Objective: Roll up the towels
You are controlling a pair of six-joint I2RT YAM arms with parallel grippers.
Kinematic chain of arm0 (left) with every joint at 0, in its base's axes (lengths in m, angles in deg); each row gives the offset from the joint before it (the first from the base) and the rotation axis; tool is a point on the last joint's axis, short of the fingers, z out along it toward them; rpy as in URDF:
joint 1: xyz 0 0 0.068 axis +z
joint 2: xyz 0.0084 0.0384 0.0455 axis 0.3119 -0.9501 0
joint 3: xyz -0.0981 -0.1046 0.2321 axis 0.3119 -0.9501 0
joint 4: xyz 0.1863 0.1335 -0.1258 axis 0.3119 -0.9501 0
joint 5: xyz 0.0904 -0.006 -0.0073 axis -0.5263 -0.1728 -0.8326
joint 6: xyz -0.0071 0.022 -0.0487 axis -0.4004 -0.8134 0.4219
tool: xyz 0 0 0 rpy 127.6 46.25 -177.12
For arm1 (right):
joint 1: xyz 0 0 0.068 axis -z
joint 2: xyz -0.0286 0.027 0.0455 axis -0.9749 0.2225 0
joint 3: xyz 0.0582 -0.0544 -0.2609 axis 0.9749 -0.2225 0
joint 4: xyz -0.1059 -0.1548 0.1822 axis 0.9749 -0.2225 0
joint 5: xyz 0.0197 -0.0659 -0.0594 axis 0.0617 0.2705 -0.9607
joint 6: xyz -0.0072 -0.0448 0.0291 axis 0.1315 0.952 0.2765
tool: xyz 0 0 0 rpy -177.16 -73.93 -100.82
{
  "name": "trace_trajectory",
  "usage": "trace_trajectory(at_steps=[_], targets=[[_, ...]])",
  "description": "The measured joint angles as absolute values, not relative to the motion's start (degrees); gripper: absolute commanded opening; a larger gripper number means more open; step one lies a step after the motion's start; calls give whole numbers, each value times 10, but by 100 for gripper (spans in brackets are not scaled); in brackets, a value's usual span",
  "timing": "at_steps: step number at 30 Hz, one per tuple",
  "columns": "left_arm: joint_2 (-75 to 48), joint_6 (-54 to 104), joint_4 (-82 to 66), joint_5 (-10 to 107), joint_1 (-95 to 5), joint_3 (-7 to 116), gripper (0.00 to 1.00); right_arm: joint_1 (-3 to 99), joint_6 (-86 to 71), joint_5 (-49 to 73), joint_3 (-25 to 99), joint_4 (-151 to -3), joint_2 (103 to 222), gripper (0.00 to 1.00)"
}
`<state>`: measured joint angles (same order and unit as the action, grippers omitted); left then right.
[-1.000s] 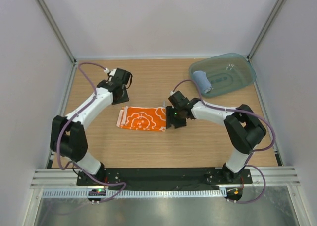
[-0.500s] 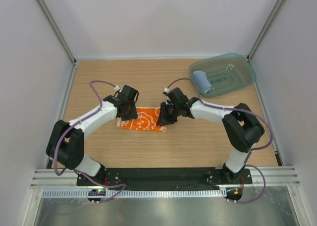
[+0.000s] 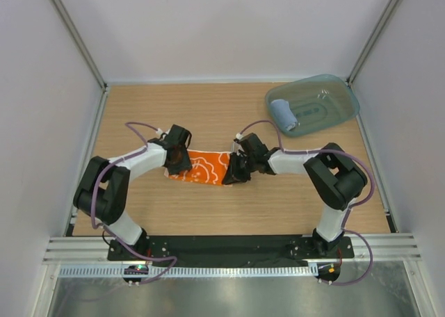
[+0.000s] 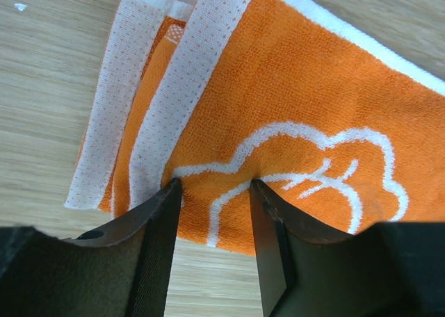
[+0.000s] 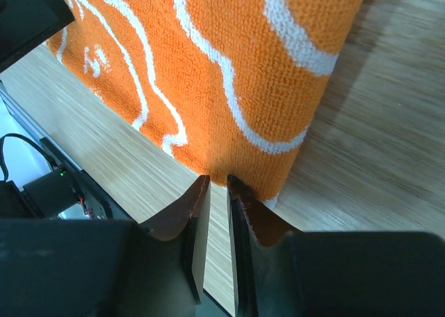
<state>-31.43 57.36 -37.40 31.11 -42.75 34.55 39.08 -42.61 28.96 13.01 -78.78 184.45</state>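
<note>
Left side: your left gripper [image 4: 212,186] is down on the left end of the orange towel [image 3: 207,167], which lies flat near the middle of the bench [image 3: 208,108], its long side running left to right. The jaws stand partly open. In the left wrist view the two fingers [image 4: 158,233] straddle the towel's near edge. The left tip sits just beside the white mesh hem, and the right tip is on the white outline of the print. The cloth between them lies flat and is not pinched.

Centre: the orange face with its white line drawing spans the gap between the two grippers.

Right side: your right gripper [image 5: 216,181] meets the towel's right end. Its jaws are nearly closed, with only a thin slit between the tips, and the cloth's edge comes down into that slit. Here the towel stands up off the bench and throws a shadow on the wood beside it.

Far right corner: the blue towel [image 3: 282,114] lies rolled at the left end of the teal tray [image 3: 344,101], well apart from both grippers.
</note>
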Motion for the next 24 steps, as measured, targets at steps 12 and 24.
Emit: trace_trajectory(at_steps=[12,24], targets=[[-318,577,-372,303,-420,353,54,396,-414,251,110,-855,1801,28],[-322,552,-440,225,-445,389,59,399,-352,167,197,-1036,1716,41]])
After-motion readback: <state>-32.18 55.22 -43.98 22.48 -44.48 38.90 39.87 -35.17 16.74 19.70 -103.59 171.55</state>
